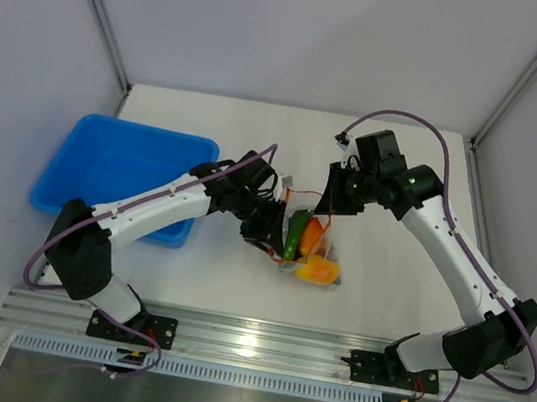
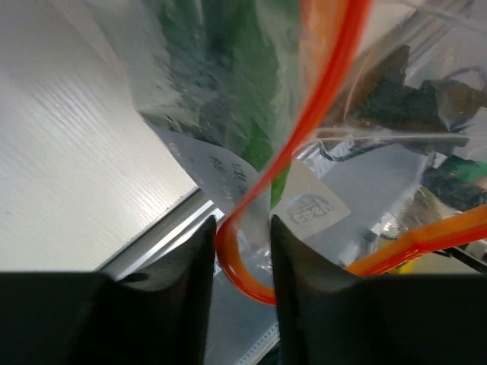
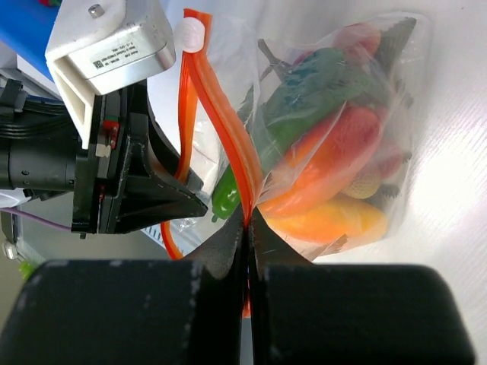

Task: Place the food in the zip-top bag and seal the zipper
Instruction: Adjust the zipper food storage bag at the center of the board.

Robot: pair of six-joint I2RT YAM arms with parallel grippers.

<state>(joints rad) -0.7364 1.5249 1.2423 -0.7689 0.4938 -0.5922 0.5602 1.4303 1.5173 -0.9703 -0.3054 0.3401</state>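
The right tool (image 3: 248,215) pinches the zipper (image 3: 222,114), while the left tool (image 2: 242,226) stands narrowly apart around its loop.

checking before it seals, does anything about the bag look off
Yes. The zipper is not lying flat: it bows into a twisted loop inside the open left hand, with the right hand pinching one spot.

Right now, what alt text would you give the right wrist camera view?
The right gripper pinches the red-orange zipper of the clear zip-top bag. The bag holds a green pepper, an orange mango and red pieces; the left gripper sits by the strip at left.
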